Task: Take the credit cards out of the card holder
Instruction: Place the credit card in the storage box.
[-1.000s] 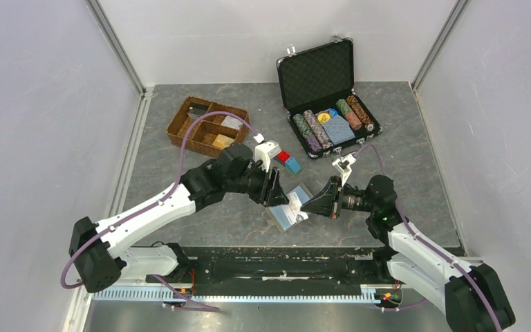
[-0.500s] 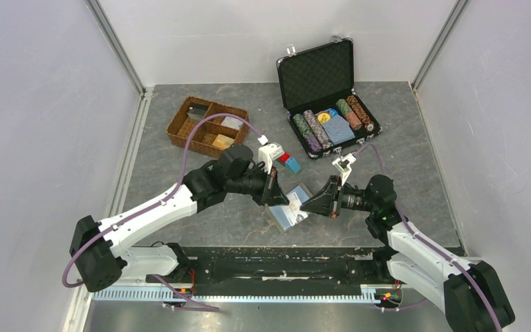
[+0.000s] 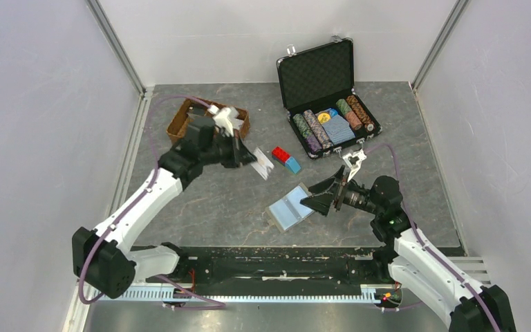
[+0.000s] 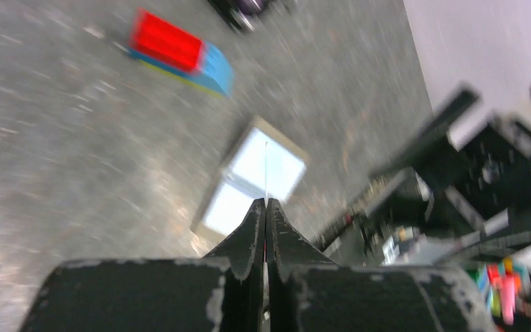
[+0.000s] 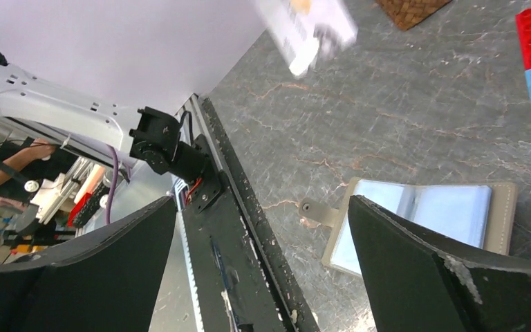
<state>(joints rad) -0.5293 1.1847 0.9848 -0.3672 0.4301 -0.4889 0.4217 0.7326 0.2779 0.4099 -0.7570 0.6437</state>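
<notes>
Card out: the left pincer (image 3: 251, 158) is pinching a card (image 3: 263, 164) in the air, and the right pincer (image 3: 316, 196) is gaping at the holder (image 3: 289, 210).

The left pincer's fingers are pressing together on the card, which is showing only as a thin edge-on line in its wrist view and is sticking out past the fingertips, clear of the surface (image 3: 401, 152). The holder is lying open and flat below and ahead of this pincer, with its clear, bluish slots empty. The right pincer is standing spread wide, with the holder lying just ahead of it, off to the side of the gap between its fingers. I cannot tell whether a finger is touching it. A brick (image 3: 287, 160) is lying on the surface near the card's free end.
</notes>
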